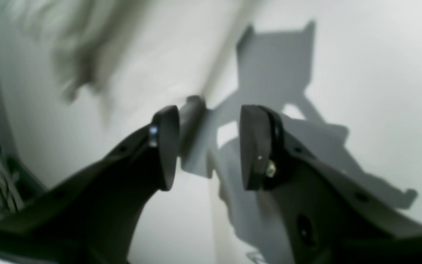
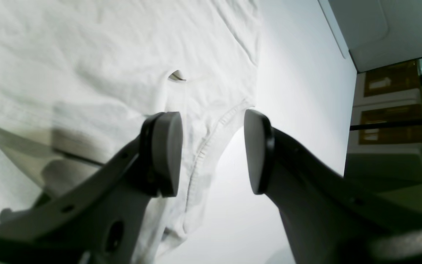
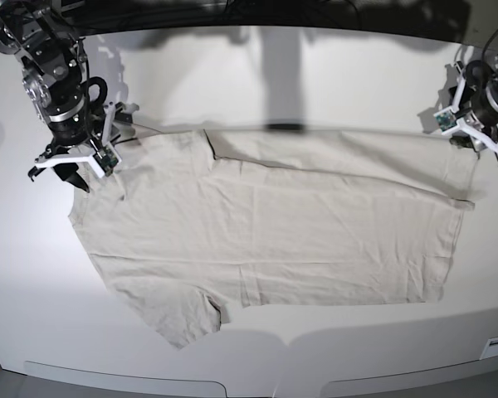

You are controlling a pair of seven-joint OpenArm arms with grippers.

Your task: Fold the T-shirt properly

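Observation:
The pale T-shirt (image 3: 266, 232) lies spread across the white table (image 3: 257, 83), collar end at the left and hem at the right, with a long crease along its far side. My right gripper (image 3: 60, 172) hovers at the shirt's far-left corner. In the right wrist view it (image 2: 211, 152) is open and empty, over a stitched edge of the shirt (image 2: 86, 55). My left gripper (image 3: 480, 146) hovers at the shirt's far-right corner. In the blurred left wrist view it (image 1: 209, 146) is open and empty above the table, with cloth (image 1: 82, 62) at the upper left.
The table's front edge (image 3: 257, 383) runs along the bottom of the base view. In the right wrist view the table's side edge (image 2: 337, 44) lies to the right, with shelves (image 2: 390, 110) beyond. Cables (image 3: 149, 16) lie along the back.

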